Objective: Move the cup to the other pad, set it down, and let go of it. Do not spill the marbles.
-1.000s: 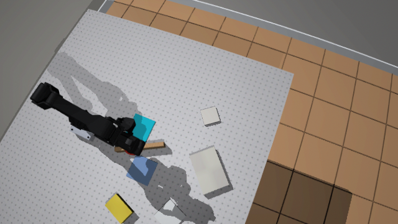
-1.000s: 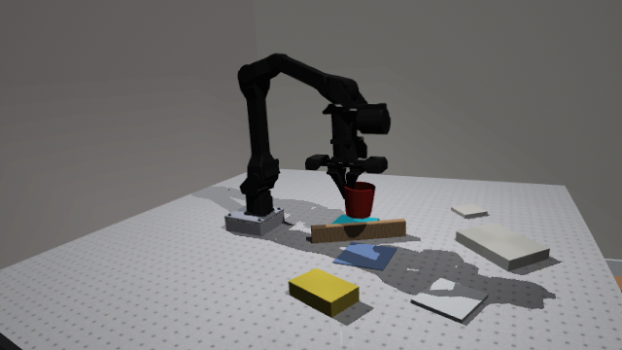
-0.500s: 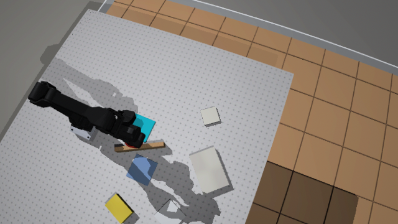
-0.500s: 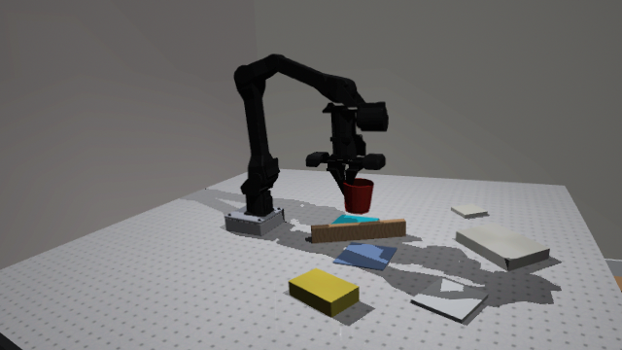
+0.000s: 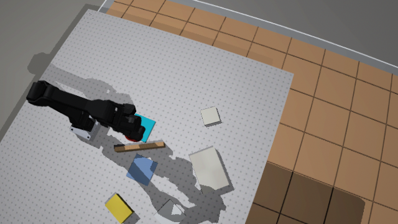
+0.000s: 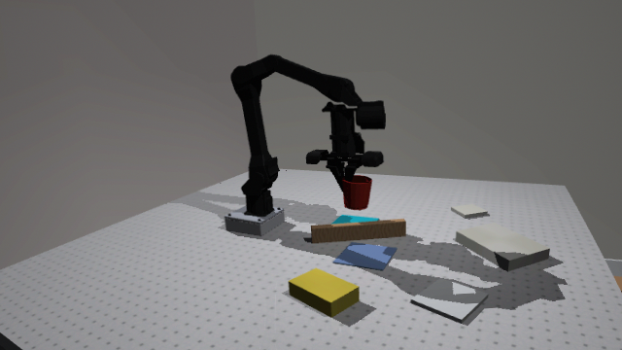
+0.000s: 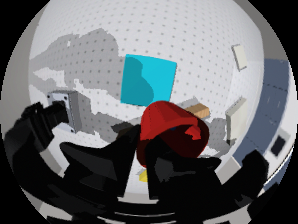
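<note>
Red plastic-looking cup hangs in the air, clamped by its near rim in the closed hand of the black arm. In the exterior view it hangs roughly upright above the desk, touching nothing below. Directly under it lies the cyan pad, and at 6 o'clock from that pad stands a wooden bar on its long edge. The blue pad sits at 6 o'clock from the bar, so the bar lies between the two pads.

From the top view, the arm covers almost all of the cup; only a red sliver shows at the edge of the hand, above the cyan pad's lower left corner. The wooden bar lies just beside that pad at 6 o'clock, with the blue pad beyond it.

In the wrist view the cup fills the centre, the cyan pad at 12 o'clock from it. Whether marbles are inside cannot be told.

Elsewhere on the desk: a yellow block at 7 o'clock from the blue pad, a small pale tile and a large pale slab towards 3 o'clock, and a flat grey plate at 4 o'clock.
</note>
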`<state>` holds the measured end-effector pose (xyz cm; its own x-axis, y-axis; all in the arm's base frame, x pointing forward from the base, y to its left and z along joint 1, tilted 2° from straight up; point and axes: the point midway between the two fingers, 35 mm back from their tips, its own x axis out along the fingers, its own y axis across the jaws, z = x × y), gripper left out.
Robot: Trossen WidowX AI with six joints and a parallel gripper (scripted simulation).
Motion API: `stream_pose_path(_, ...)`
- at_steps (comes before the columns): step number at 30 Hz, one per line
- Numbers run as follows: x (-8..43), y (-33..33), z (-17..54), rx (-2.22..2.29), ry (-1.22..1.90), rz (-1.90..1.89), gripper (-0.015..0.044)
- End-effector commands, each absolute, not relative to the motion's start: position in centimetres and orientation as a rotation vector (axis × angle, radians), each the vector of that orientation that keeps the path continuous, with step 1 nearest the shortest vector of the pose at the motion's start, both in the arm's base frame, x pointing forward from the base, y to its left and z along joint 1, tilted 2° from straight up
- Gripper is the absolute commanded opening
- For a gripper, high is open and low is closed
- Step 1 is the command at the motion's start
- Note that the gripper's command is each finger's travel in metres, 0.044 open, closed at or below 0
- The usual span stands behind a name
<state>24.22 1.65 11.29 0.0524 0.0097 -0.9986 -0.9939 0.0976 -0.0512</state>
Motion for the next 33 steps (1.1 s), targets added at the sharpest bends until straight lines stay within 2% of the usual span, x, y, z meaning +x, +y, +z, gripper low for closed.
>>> stream_pose_path(1, 23.8, 2.3, 11.3, -1.15, 1.212, 1.103, 0.0)
stream_pose_path(33, 21.7, 6.6, 11.1, -1.146, 1.21, 1.106, 0.0)
